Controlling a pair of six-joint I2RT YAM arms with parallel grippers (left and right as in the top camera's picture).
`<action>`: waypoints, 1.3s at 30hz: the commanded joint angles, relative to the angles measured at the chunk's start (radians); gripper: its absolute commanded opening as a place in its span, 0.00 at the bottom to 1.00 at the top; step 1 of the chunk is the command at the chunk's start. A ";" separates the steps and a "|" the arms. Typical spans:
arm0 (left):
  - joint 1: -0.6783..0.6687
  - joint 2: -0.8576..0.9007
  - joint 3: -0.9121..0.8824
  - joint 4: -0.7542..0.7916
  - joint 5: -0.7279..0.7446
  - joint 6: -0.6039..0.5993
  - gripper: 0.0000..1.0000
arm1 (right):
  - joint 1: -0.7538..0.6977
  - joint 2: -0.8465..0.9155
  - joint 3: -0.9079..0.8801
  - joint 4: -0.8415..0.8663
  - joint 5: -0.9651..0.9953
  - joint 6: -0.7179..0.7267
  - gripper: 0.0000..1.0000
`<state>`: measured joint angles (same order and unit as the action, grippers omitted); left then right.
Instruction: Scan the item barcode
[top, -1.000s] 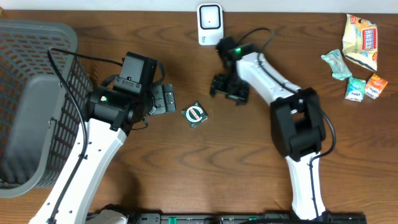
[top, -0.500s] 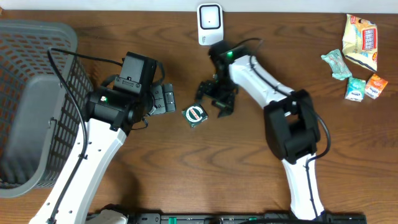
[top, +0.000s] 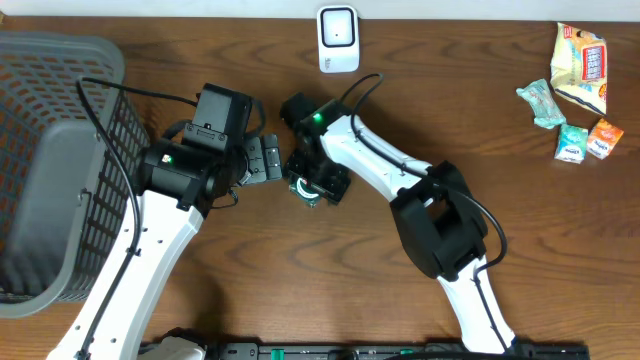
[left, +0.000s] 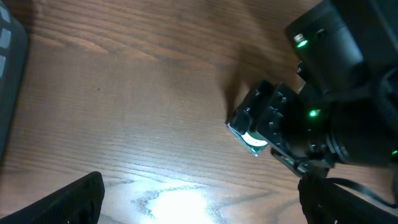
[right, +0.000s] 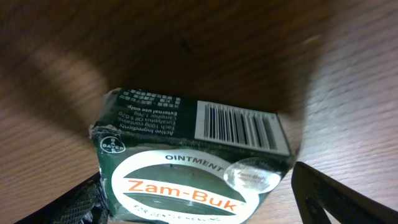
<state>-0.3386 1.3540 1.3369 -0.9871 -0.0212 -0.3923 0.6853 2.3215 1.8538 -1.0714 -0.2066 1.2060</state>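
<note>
The item is a dark green Zam-Buk ointment box (right: 186, 168) lying flat on the wooden table, its barcode (right: 239, 127) on the far side face. My right gripper (right: 208, 205) is open and straddles the box; the left finger sits close against it and the right finger stands apart. From overhead the right gripper (top: 315, 185) covers most of the box (top: 303, 190). The white scanner (top: 338, 38) stands at the table's back edge. My left gripper (top: 262, 158) hovers open and empty just left of the box (left: 249, 138).
A grey mesh basket (top: 50, 150) fills the left side. Snack packets (top: 580, 60) and small sweets (top: 572, 143) lie at the far right. The right arm (left: 336, 106) crowds the left gripper's (left: 199, 208) view.
The right arm has swung left from near the scanner and moved in around the ointment box, its jaws a little wider. The left arm has not moved.
</note>
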 joint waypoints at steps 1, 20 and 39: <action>-0.004 -0.002 0.015 0.000 0.005 0.006 0.98 | 0.012 -0.008 -0.006 0.002 0.079 0.042 0.79; -0.004 -0.002 0.015 0.000 0.005 0.006 0.98 | -0.151 -0.050 -0.005 -0.031 -0.008 -0.624 0.56; -0.004 -0.002 0.015 0.000 0.005 0.006 0.98 | -0.334 -0.169 -0.005 -0.066 -0.012 -1.473 0.67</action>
<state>-0.3386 1.3540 1.3369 -0.9871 -0.0216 -0.3923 0.3508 2.1670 1.8511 -1.1378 -0.2092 -0.1574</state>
